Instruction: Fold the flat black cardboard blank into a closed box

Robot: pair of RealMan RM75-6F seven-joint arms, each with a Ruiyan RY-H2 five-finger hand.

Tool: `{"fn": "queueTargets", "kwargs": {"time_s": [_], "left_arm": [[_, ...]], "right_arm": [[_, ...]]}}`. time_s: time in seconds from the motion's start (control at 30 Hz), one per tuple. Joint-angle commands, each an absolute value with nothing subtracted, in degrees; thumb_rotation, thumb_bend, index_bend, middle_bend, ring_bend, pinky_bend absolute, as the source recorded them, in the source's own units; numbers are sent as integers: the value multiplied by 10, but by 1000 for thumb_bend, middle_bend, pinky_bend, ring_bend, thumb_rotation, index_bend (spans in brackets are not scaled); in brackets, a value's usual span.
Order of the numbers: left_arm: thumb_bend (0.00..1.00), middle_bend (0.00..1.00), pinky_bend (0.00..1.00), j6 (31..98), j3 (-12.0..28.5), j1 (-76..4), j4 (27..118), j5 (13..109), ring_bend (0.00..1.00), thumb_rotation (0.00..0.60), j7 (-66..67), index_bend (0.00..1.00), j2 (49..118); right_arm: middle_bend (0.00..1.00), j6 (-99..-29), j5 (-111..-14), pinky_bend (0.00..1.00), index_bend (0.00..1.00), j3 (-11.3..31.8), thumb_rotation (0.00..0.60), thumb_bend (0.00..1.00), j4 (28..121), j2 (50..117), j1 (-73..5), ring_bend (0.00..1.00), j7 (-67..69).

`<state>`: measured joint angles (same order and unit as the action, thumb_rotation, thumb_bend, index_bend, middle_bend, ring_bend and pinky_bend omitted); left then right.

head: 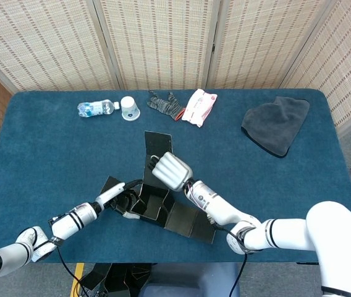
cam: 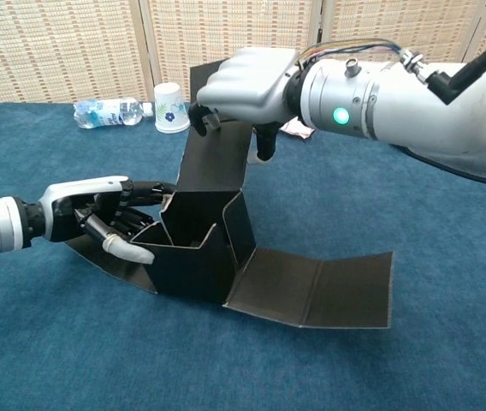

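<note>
The half-folded black cardboard box blank stands near the front of the blue cloth-covered table, one long flap lying flat to its right. The right hand holds the upright rear flap partway up, by its sides. The left hand holds the box's left wall, fingers hooked over its rim.

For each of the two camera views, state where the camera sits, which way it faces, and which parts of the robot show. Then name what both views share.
Head view: high above the near table edge, looking down on the blue table; both forearms show.
Chest view: low at the table's near edge, facing the woven screens; the left hand and right hand show.
Shared: the half-folded black box, bottle and paper cup.
</note>
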<state>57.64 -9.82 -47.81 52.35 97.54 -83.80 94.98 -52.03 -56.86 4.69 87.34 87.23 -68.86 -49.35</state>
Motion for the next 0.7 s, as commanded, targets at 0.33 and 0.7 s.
{"fn": "queueTargets", "kwargs": {"time_s": [0.33,0.7], "left_arm": [[71,159,655,589,-93,-469,530,968,495,600,-785,150,950],[71,159,655,585,-82,-468,550,955,495,600,-759,148,934]], "right_arm": [[298,-538,-592,943,278,43,600,243,890,854,-657,797,-468],[290,-547,-604,943,278,46,600,243,898,848,-634,794,-448]]}}
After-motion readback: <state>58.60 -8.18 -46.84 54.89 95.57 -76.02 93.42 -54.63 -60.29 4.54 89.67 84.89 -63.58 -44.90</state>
